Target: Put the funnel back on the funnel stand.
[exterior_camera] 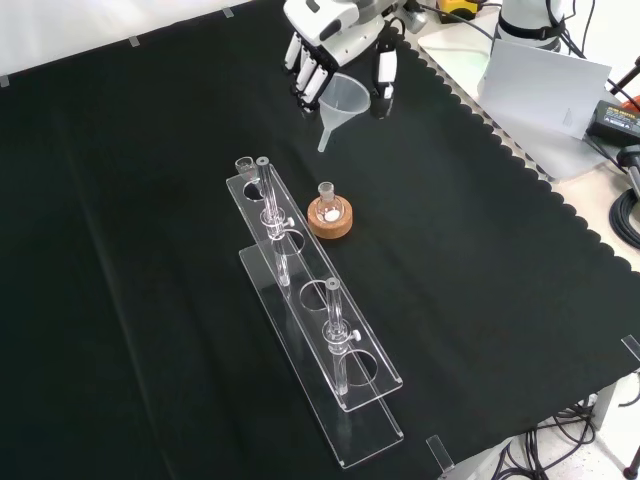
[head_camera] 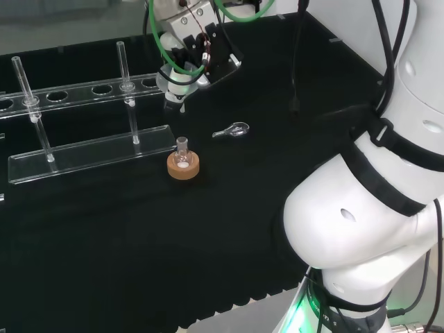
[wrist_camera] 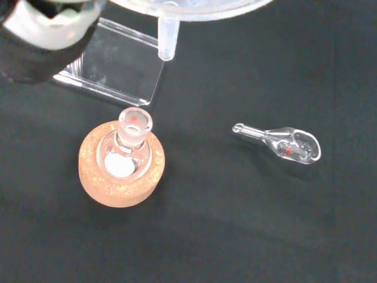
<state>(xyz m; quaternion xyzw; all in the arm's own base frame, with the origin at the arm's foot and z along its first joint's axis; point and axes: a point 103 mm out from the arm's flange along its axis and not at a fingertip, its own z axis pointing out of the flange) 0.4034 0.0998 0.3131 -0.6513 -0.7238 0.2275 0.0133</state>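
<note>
In the front view the nearest thing is the clear funnel stand [exterior_camera: 318, 340], a long holed rack on posts with empty holes along its shelf. Just to the right of its far half a small flask [exterior_camera: 326, 203] sits on a cork ring [exterior_camera: 330, 219]. Farther still the hand [exterior_camera: 335, 45] hangs above the cloth with its fingers curled round the rim of the funnel [exterior_camera: 341, 104], whose spout points down and tilts slightly toward the rack.

To do this step well, I judge the hand should carry the funnel over a free hole, bring the spout upright, lower it straight through, and let go only once the cone rests on the shelf.

The wrist view adds what the front view lacks: a small glass scoop [wrist_camera: 283, 142] lying on the cloth beside the cork ring, well clear of the rack.
</note>
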